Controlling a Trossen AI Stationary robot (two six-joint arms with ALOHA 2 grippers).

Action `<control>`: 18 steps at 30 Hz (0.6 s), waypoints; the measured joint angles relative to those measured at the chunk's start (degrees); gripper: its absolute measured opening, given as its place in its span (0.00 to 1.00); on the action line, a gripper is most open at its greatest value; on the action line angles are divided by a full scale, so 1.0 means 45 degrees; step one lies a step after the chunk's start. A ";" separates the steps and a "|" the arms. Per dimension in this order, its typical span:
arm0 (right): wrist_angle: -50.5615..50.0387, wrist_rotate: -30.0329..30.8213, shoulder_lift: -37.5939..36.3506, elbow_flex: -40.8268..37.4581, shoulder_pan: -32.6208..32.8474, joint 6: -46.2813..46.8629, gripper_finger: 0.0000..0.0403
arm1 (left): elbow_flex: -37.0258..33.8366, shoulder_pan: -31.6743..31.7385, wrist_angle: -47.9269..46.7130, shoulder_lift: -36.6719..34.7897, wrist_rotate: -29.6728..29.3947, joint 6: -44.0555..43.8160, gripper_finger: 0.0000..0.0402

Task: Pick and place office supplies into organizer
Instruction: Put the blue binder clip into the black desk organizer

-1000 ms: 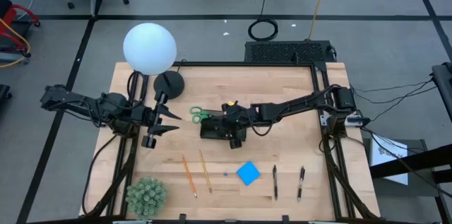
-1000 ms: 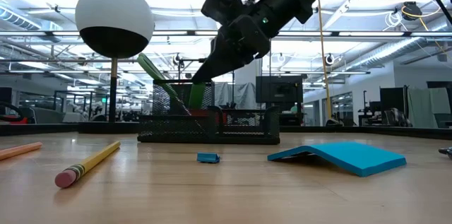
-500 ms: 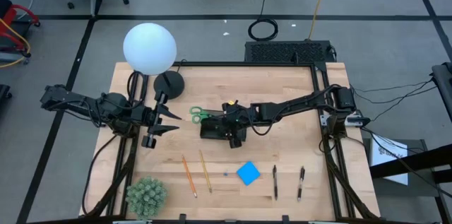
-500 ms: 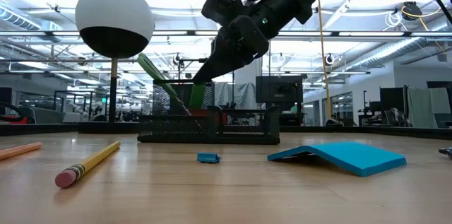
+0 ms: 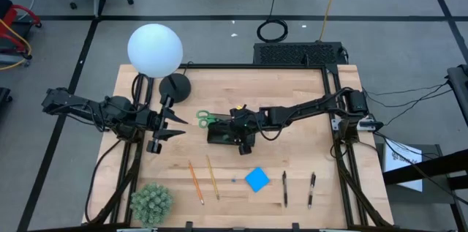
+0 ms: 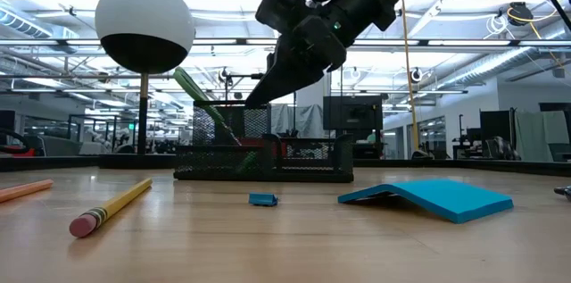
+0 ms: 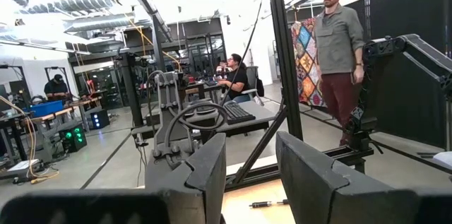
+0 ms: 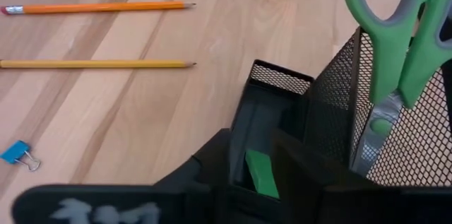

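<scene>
Hovering over organizer: right gripper, fingers slightly apart, small green piece lying in compartment below. Scissors standing in taller mesh section. Two pencils, blue pad, two pens on surface. Left gripper idle, fingers apart.

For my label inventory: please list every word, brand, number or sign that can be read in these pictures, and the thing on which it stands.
None can be read.
White marks on the right end effector, in its wrist view: too blurred to read.
Organizer, scissors, pencils: no print visible.
</scene>
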 joint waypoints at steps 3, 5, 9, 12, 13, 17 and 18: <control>0.0000 -0.0004 0.0000 0.0000 0.0024 0.0000 0.28 | 0.0000 0.0000 -0.0003 0.0000 0.0003 0.0000 0.33; 0.0000 0.0001 0.0000 0.0000 0.0083 0.0000 0.30 | 0.0000 0.0000 -0.0005 0.0000 0.0003 0.0000 0.33; -0.0005 -0.0009 0.0000 0.0000 0.0299 0.0000 0.33 | 0.0000 0.0000 -0.0005 0.0000 0.0005 0.0000 0.33; -0.0071 -0.0004 0.0000 0.0000 0.0546 -0.0045 0.34 | 0.0000 0.0000 -0.0010 0.0000 0.0005 0.0003 0.33; -0.0068 -0.0004 0.0000 0.0000 0.0647 -0.0062 0.34 | 0.0000 0.0000 -0.0010 0.0000 0.0004 0.0000 0.33; -0.0474 -0.0004 -0.0072 0.0000 0.1090 -0.0059 0.34 | 0.0000 0.0000 -0.0009 0.0000 0.0001 0.0000 0.33; -0.0740 -0.0004 -0.0082 0.0000 0.1199 -0.0058 0.34 | 0.0000 0.0000 -0.0006 0.0000 0.0005 0.0000 0.33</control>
